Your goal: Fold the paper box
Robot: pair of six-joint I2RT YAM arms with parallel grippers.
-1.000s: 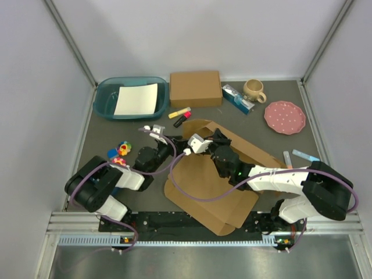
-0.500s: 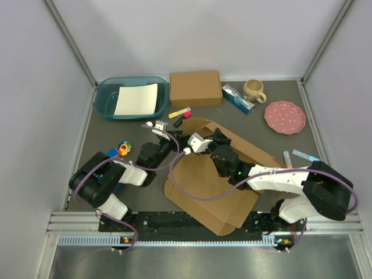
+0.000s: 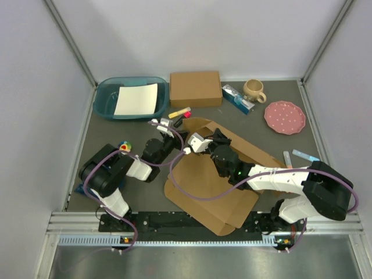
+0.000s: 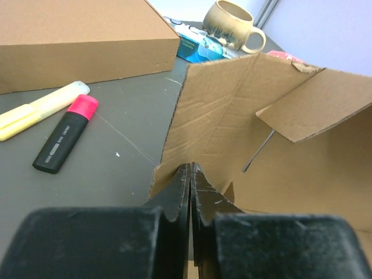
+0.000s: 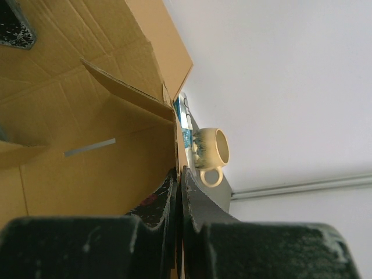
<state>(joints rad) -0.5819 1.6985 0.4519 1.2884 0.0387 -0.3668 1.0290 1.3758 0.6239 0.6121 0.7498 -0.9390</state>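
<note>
The paper box point(image 3: 209, 192) is a brown die-cut sheet lying mostly flat mid-table, with its far flaps raised. In the left wrist view one raised flap point(image 4: 232, 116) faces the camera. My left gripper point(image 4: 190, 167) is shut, its tips against that flap's lower left corner, and I see nothing between the fingers. From above, the left gripper point(image 3: 177, 138) sits at the box's far left corner. My right gripper point(image 3: 212, 135) is just to its right. The right gripper point(image 5: 179, 171) is shut on the upright edge of a box wall point(image 5: 87, 163).
A smaller brown box point(image 3: 195, 88) stands at the back, with a teal tub point(image 3: 106, 99) holding white paper to its left. A yellow highlighter point(image 3: 179, 112) and a pink-capped marker point(image 4: 64, 133) lie just beyond the flap. A mug point(image 3: 253, 89), a blue packet point(image 3: 238, 97) and a pink plate point(image 3: 285, 117) are at back right.
My left arm has reached right and forward to the raised flap, and its gripper has gone from open to shut. The right arm has not moved.
</note>
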